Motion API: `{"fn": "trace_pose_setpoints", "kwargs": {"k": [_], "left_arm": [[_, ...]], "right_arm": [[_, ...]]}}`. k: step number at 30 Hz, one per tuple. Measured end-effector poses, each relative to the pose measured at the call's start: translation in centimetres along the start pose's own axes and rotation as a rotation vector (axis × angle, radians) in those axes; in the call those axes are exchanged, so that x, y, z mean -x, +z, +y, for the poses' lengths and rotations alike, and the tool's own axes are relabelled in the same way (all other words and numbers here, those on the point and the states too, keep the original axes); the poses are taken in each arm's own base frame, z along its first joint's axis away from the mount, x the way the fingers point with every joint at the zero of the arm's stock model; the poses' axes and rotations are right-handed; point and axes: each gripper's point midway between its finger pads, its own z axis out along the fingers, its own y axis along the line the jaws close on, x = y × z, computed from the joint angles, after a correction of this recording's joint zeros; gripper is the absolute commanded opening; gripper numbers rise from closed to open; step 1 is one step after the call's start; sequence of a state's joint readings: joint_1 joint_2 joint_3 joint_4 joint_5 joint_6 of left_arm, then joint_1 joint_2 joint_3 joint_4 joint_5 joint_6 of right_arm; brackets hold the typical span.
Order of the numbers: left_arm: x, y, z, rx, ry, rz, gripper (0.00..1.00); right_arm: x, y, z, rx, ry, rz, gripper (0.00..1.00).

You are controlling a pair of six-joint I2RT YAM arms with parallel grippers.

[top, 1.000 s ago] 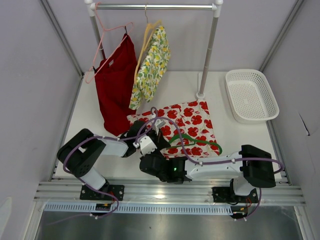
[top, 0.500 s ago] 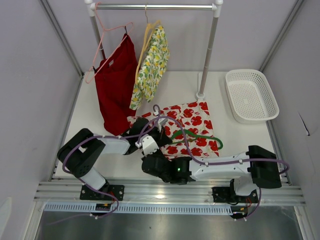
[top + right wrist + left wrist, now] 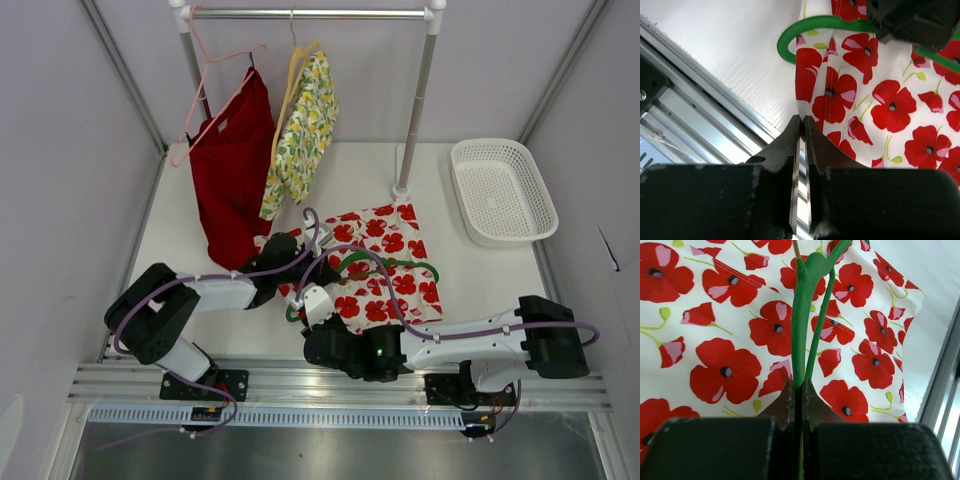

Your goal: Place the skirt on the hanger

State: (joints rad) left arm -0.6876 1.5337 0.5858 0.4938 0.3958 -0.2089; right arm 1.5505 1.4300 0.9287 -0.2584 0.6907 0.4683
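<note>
The white skirt [image 3: 392, 288] with red flowers lies flat on the table, right of centre. The thin green hanger [image 3: 395, 264] lies across it, and one shoulder end sticks out past the skirt's near-left edge. My left gripper [image 3: 296, 262] is shut on the hanger's wire [image 3: 801, 330] just above the skirt [image 3: 730, 340]. My right gripper [image 3: 309, 303] is shut on the skirt's near-left edge [image 3: 812, 107], with the green shoulder end just beyond its tips.
A plain red garment [image 3: 232, 170] on a pink hanger and a lemon-print garment [image 3: 303, 130] on a yellow hanger hang from the rack rail [image 3: 310, 14]. The rack's pole [image 3: 415, 110] stands behind the skirt. A white basket [image 3: 500, 190] sits far right. Aluminium rails [image 3: 340, 380] run along the near edge.
My right arm has drawn back toward the near edge, pulling the skirt's near-left corner with it. The hanger has shifted on the skirt, and one shoulder end now shows at the near-left edge.
</note>
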Motion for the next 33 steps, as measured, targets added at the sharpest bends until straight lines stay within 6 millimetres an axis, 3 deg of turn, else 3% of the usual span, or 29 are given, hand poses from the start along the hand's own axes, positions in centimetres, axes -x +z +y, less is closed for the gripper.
{"fn": "trace_pose_setpoints", "kwargs": {"k": [14, 24, 33], "left_arm": [[-0.4, -0.2, 0.7, 0.042, -0.009, 0.015, 0.00], [0.3, -0.9, 0.3, 0.053, -0.002, 0.006, 0.00], [-0.3, -0.9, 0.4, 0.082, -0.005, 0.026, 0.00]], "right_arm": [[-2.8, -3.5, -0.4, 0.051, 0.053, 0.038, 0.09], [-6.1, -3.7, -0.8, 0.042, 0.049, 0.098, 0.09], [-7.9, -4.1, 0.2, 0.059, 0.035, 0.126, 0.09]]}}
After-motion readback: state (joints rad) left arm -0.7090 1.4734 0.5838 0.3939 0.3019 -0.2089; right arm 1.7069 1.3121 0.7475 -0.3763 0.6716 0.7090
